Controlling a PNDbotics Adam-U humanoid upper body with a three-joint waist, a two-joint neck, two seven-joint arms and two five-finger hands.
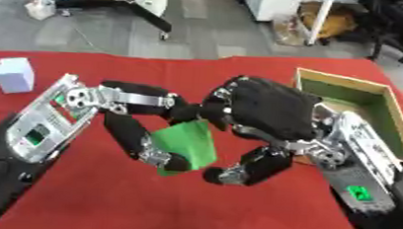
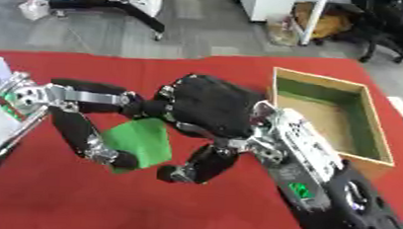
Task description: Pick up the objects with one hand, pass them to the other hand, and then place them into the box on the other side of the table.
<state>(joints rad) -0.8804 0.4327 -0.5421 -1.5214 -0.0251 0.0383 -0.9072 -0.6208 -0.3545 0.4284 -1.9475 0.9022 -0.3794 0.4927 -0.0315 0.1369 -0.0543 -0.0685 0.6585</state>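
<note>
- Step in hand, as judged: the hand-over. The left hand (image 1: 140, 118) holds a green object (image 1: 190, 145) above the red table (image 1: 88, 199), and the right hand (image 1: 261, 112) closes in on it from the box side.
- To do it well, the left hand should keep its hold until the right fingers (image 1: 254, 166) have the object between them; letting go sooner would likely drop it onto the table.
- The receiving fingers ought to take the free right edge, clear of the left fingers (image 1: 155, 156), so the two hands do not foul each other.
- Left hand: fingers curled round the object's left and lower edge, one finger above it and one below.
- Right hand: fingers curled, its back over the object's upper right corner and a lower finger just beside the bottom right edge; whether they already pinch it cannot be told.
- The green object sits tilted between the two hands, at mid-table.
- The open wooden box (image 2: 359, 139) stands at the table's right side, well apart from the object; the placing is not yet done.
- A pale cube (image 1: 14, 74) rests at the far left.
</note>
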